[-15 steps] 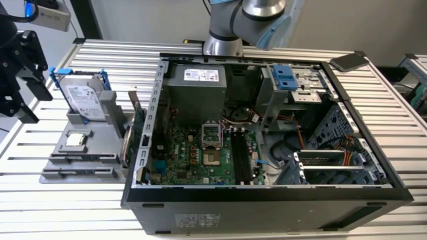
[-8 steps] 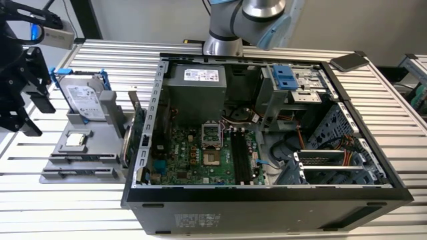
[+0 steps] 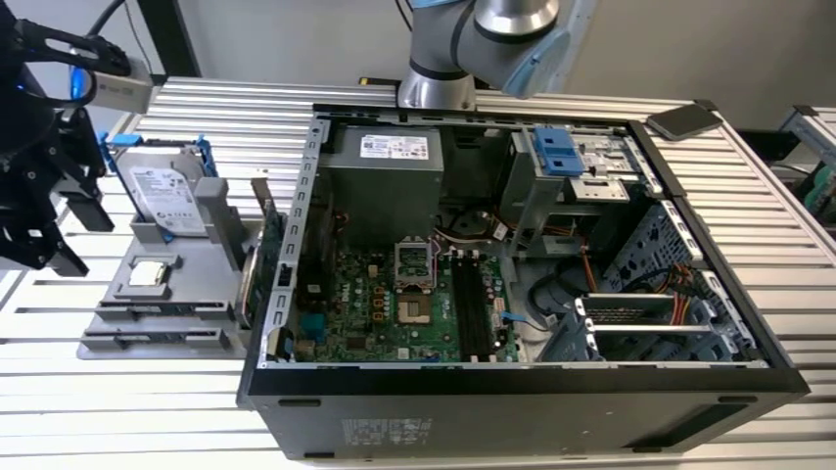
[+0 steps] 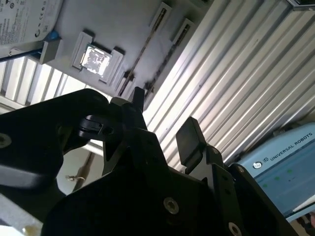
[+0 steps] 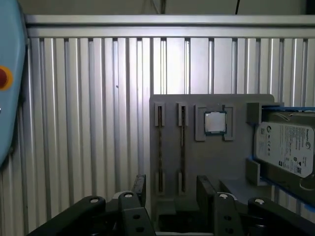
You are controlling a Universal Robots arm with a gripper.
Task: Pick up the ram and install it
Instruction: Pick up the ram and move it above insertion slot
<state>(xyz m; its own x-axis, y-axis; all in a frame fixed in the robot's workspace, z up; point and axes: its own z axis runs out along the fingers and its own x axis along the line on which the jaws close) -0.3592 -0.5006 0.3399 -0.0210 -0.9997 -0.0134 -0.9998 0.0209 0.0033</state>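
Observation:
My gripper (image 3: 76, 235) hangs at the exterior view's left, above the ribbed table just beside the grey holder tray (image 3: 183, 294). It is open and empty in both wrist views (image 5: 172, 189) (image 4: 165, 115), its two black fingers (image 5: 139, 187) spread apart. The tray (image 5: 211, 162) has two narrow grooves (image 5: 160, 147) with thin dark lines seen edge-on. I cannot tell whether either line is the ram. On the green motherboard (image 3: 379, 304) inside the open computer case (image 3: 523, 377) run long black memory slots (image 3: 473, 308).
The tray also carries a hard drive (image 3: 163, 201) in a blue frame and a square processor chip (image 5: 215, 122). An upright green card (image 3: 265, 255) stands between tray and case. A dark flat device (image 3: 686, 120) lies at the table's far corner. The arm's base stands behind the case.

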